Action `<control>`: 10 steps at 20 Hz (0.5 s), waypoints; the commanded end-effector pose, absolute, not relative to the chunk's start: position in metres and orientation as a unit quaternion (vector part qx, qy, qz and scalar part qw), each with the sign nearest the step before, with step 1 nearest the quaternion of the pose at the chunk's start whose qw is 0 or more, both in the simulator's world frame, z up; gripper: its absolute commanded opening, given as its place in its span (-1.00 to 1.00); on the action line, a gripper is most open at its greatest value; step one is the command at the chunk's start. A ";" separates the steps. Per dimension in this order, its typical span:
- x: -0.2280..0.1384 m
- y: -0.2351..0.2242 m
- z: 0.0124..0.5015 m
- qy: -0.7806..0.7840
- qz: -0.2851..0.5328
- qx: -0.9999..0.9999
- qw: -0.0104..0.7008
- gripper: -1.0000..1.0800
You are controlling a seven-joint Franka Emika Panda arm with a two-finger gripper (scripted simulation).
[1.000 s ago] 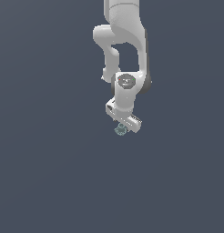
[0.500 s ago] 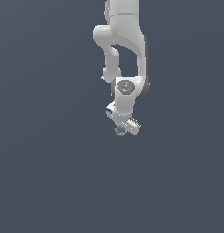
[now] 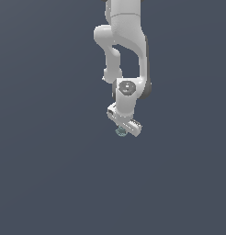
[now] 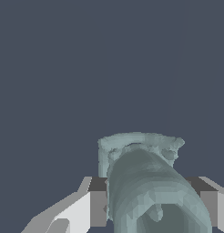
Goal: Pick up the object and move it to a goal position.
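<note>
Evidently the gripper [image 4: 152, 207] pinches the object [image 4: 145, 182] across its stiff, light-looking, lumpy middle, which looks a sound hold.

object [image 4: 145, 182]: pale teal-grey, seemingly mottled | arm [image 3: 126, 41]: white | end effector [image 3: 122, 130]: white | backdrop: slate-blue

The object [image 3: 120, 132] is a tiny pale teal-grey lump, tucked right under the white gripper bar. In the wrist view it [image 4: 145, 182] reads as a lumpy tube with a flared rim, sitting between the fingers.
</note>
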State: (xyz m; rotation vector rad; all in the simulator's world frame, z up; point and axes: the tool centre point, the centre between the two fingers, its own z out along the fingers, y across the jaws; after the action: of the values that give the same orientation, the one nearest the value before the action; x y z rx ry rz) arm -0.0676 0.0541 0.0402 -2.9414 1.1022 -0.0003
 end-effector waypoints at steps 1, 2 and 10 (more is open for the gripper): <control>-0.067 0.055 0.041 0.351 0.000 -0.936 0.000 -1.00; -0.066 0.056 0.041 0.351 0.000 -0.936 0.000 -1.00; -0.047 0.082 0.053 0.351 0.000 -0.936 0.000 -1.00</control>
State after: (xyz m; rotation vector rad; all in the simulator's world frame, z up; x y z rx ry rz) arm -0.0518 0.0754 0.0496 -2.9416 1.1028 -0.0003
